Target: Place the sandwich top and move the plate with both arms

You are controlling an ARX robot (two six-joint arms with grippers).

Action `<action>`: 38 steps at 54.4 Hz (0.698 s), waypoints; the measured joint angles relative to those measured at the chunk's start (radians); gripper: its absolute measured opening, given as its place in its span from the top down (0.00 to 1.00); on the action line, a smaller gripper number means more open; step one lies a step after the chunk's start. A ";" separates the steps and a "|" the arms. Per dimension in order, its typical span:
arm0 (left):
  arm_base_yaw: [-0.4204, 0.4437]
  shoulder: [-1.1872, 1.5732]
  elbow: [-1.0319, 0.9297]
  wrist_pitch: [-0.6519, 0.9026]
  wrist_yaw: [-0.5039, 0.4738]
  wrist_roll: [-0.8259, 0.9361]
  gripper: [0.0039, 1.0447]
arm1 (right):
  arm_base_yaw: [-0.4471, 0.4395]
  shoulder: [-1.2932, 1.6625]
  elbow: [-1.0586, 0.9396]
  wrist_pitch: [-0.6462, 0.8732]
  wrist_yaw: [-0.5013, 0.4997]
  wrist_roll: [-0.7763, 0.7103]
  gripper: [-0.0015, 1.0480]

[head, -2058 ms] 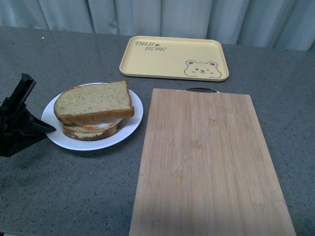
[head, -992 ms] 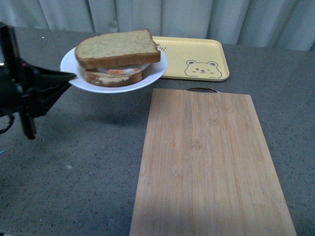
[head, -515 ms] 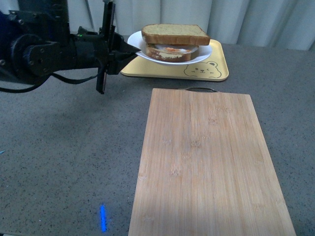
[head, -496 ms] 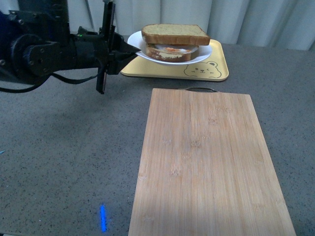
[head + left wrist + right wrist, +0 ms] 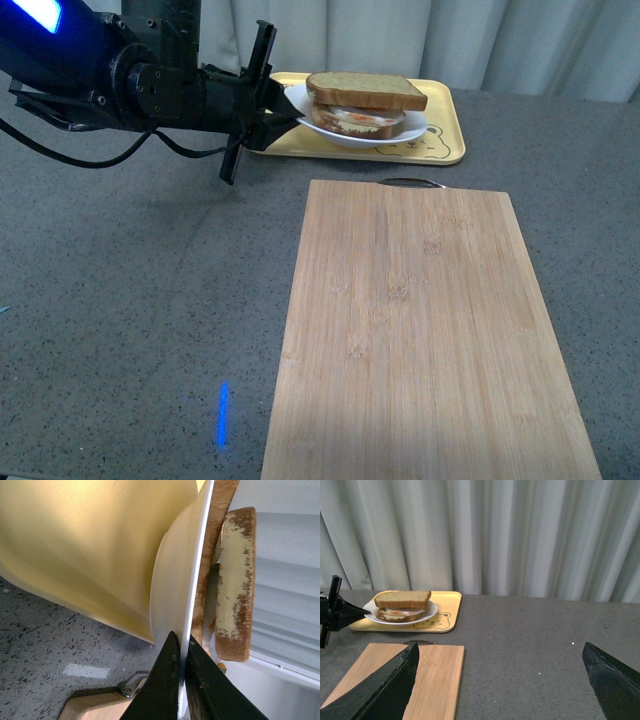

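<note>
The white plate sits low over the yellow bear-print tray at the back of the table; whether it touches the tray I cannot tell. On it lies the stacked sandwich, with the sandwich top as the uppermost slice. My left gripper reaches in from the left, shut on the plate's near-left rim. In the left wrist view the thin rim of the plate is pinched between the fingers of the left gripper. My right gripper is open over bare table, far from the plate, and out of the front view.
A bamboo cutting board with a metal handle fills the centre-right of the grey speckled table. Pale curtains close off the back. A blue light streak shows on the table at the front left.
The left arm has carried the plate and sandwich from the left of the table, up and rightward, then lowered it over the yellow tray.
</note>
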 joint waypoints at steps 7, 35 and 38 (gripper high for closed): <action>-0.002 -0.020 -0.039 0.016 -0.003 0.016 0.84 | 0.000 0.000 0.000 0.000 0.000 0.000 0.09; 0.006 -0.424 -0.540 0.127 -0.072 0.085 0.04 | 0.000 0.000 0.000 0.000 0.000 0.000 0.09; 0.006 -0.501 -0.632 0.149 -0.110 0.093 0.06 | 0.000 0.000 0.000 0.000 0.000 0.000 0.09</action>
